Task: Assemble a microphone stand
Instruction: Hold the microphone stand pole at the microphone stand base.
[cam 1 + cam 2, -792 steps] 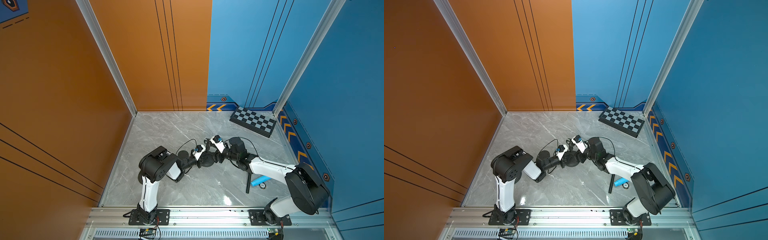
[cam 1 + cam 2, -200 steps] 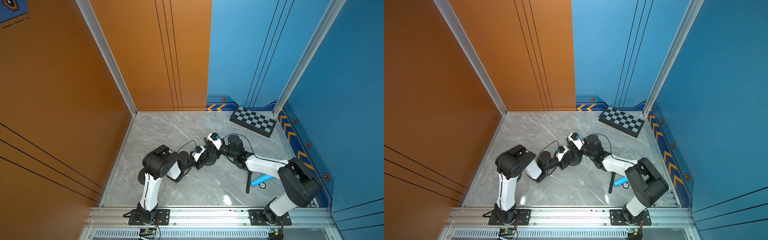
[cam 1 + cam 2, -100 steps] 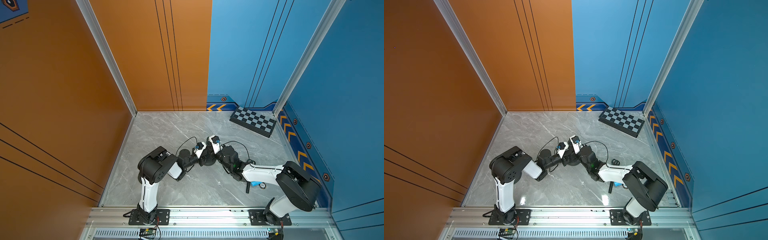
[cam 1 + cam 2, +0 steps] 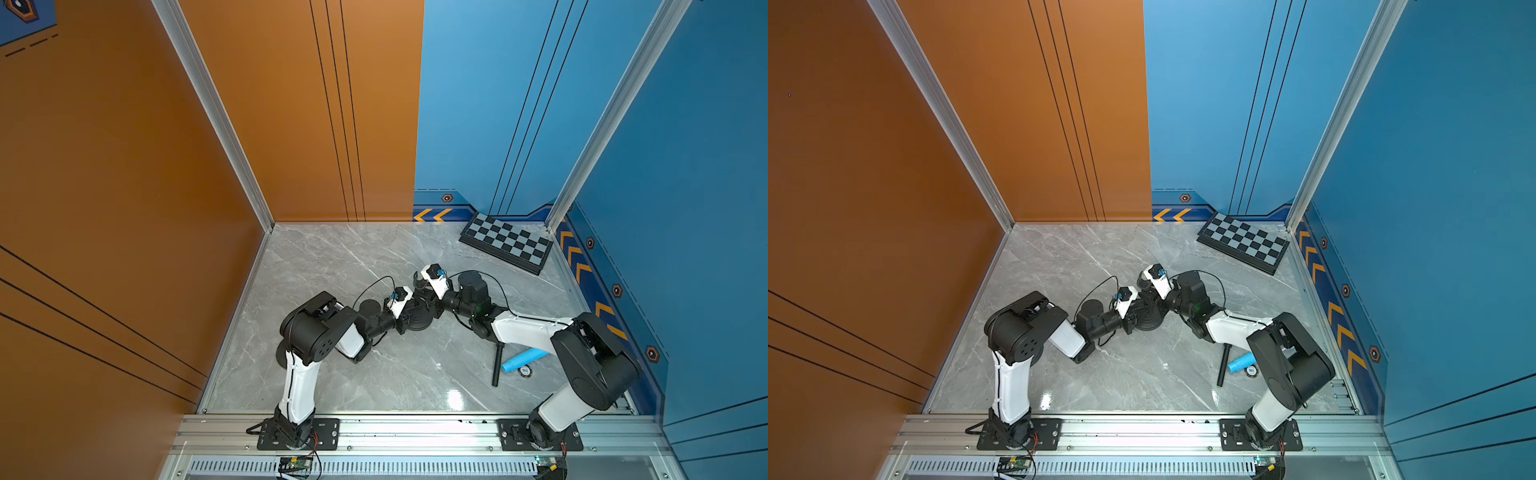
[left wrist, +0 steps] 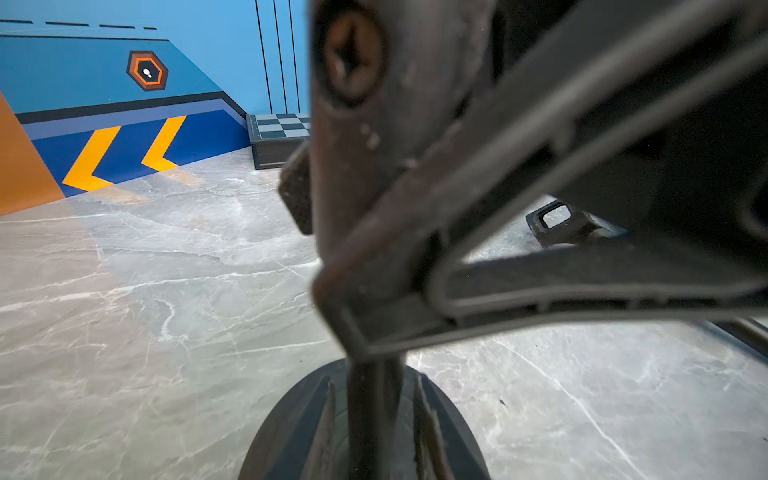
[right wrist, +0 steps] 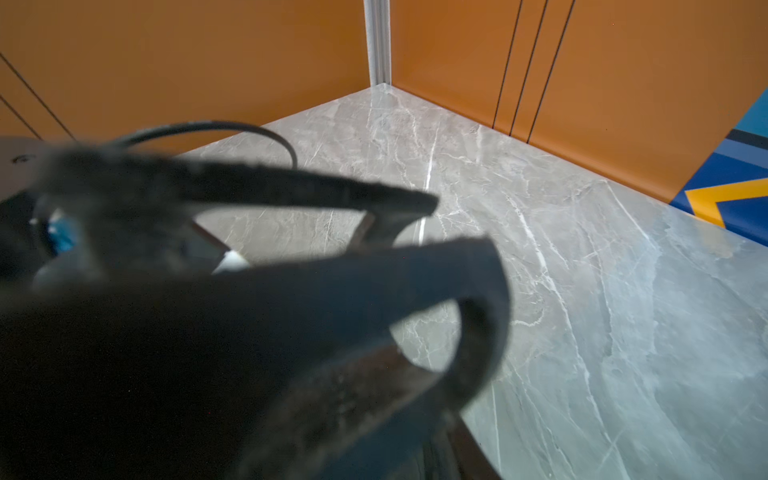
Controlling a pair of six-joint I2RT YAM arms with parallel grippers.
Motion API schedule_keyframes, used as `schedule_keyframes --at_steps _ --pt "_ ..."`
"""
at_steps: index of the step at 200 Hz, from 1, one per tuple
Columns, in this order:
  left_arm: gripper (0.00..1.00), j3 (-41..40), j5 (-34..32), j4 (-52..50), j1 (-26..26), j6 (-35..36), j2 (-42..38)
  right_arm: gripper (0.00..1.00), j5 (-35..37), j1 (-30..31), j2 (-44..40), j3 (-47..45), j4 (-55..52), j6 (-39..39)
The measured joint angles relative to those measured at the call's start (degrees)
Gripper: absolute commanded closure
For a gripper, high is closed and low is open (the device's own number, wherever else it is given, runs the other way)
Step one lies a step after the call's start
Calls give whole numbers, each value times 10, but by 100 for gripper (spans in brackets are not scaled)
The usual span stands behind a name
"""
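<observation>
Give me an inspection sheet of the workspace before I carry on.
Surface: grey marble floor, glare near the front.
Job's things: base mid-floor; rod lying flat by the right arm.
Clutter: blue tube and small disc beside the rod; checkerboard in the back corner.
Grippers: left gripper and right gripper both at the base; open or shut unclear.
Cables: cable looping up behind the left gripper.
Surroundings: orange wall, blue wall; metal rails along the edges, dark round object by the left arm.
</observation>
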Motion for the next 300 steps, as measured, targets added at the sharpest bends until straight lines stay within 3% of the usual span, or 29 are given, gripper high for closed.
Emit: schedule_keyframes --at_steps 50,80,99,115,141,168,192,220,231,248,279,300 --pt "69 0 10 0 0 7 7 65 -82 -29 4 48 -71 -49" --pt "69 0 10 0 1 11 7 85 -97 -30 15 66 -83 -69" --pt "68 0 11 0 1 11 7 90 -98 -30 16 68 -84 -73" --pt "61 0 12 0 1 11 7 96 -85 -26 16 61 -71 -71" --pt "49 0 13 0 3 0 6 100 1 3 2 14 3 -35" --pt "48 3 12 0 3 -18 3 100 158 67 -11 -30 77 4" --pt "61 6 5 1 4 -34 2 100 269 113 -11 -42 102 27" --pt "83 7 -3 0 7 -46 2 93 290 112 -11 -42 104 55" --pt "88 7 1 0 4 -34 2 85 276 104 -11 -42 103 59" --pt "89 8 6 -1 3 -27 2 71 218 80 -17 -39 87 57" --pt "90 7 18 -2 4 -5 2 67 38 15 -18 8 -11 28" --pt "89 2 22 3 4 10 2 67 -41 -9 -17 36 -75 -4"
